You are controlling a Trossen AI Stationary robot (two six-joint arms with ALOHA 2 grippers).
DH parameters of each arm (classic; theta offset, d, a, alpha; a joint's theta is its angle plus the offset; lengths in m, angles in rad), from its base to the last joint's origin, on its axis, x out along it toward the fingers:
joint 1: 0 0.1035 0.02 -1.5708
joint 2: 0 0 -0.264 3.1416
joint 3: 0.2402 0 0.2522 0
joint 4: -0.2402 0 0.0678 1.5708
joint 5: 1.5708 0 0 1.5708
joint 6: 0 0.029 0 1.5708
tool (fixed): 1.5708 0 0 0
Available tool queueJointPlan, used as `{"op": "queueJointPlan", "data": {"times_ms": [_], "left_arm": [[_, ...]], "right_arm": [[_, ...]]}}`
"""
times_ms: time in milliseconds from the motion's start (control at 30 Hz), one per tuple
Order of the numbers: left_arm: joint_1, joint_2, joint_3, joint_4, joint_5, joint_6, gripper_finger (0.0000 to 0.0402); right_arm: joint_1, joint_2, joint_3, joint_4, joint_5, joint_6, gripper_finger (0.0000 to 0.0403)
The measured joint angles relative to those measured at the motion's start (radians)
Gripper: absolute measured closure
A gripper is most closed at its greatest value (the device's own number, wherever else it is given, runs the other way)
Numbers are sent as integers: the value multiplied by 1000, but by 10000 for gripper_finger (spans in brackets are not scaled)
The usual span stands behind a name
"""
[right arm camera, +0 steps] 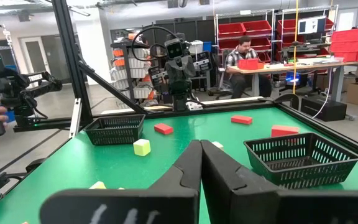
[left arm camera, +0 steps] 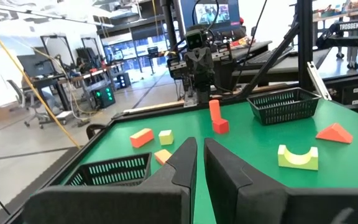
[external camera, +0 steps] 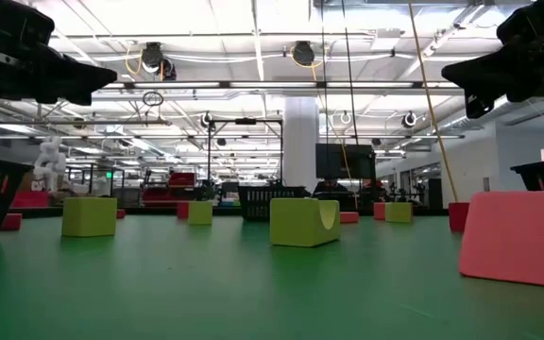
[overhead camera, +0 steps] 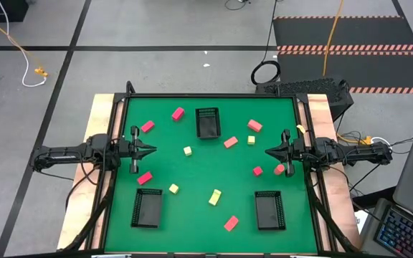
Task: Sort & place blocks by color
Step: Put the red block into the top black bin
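Note:
Pink, red and yellow-green blocks lie scattered flat on the green table (overhead camera: 192,172), among them a red block (overhead camera: 230,142), a pink block (overhead camera: 231,223) and a yellow-green block (overhead camera: 214,197). My left gripper (overhead camera: 151,150) hovers shut over the table's left edge and points level toward the middle; the left wrist view shows only a narrow slit between its fingers (left arm camera: 197,155). My right gripper (overhead camera: 269,151) mirrors it at the right edge, shut, its fingers together (right arm camera: 199,152). Neither has anything between its fingers. In the low view both hang high above the table, left gripper (external camera: 102,74), right gripper (external camera: 451,74).
Three black mesh trays stand on the table: one far centre (overhead camera: 207,122), one near left (overhead camera: 148,208), one near right (overhead camera: 269,210). A red block (overhead camera: 279,169) lies just below my right gripper. A person sits at a desk (right arm camera: 241,53) beyond the table.

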Motion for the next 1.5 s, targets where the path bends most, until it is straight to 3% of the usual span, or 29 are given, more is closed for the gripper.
{"op": "queueJointPlan", "data": {"times_ms": [333,567,667,800,1000,1133,1233,1367,1500], "left_arm": [[0,0,0,20,0,-98,369],[0,0,0,106,-1,-287,369],[0,4,0,119,-49,-326,367],[0,50,18,20,-126,-382,324],[0,202,136,-115,-175,-488,197],[0,346,280,-231,-171,-491,137],[0,501,417,-391,-214,-465,120],[28,727,597,-616,-373,-482,117],[147,931,738,-846,-512,-633,117]], "right_arm": [[0,0,0,0,0,0,403],[0,0,0,0,0,0,403],[0,0,0,0,0,0,403],[0,0,0,0,0,0,403],[0,0,0,0,0,0,403],[0,0,0,0,0,0,403],[0,0,0,0,0,-1,403],[0,0,0,0,0,5,403],[0,0,0,0,0,70,403]]}}
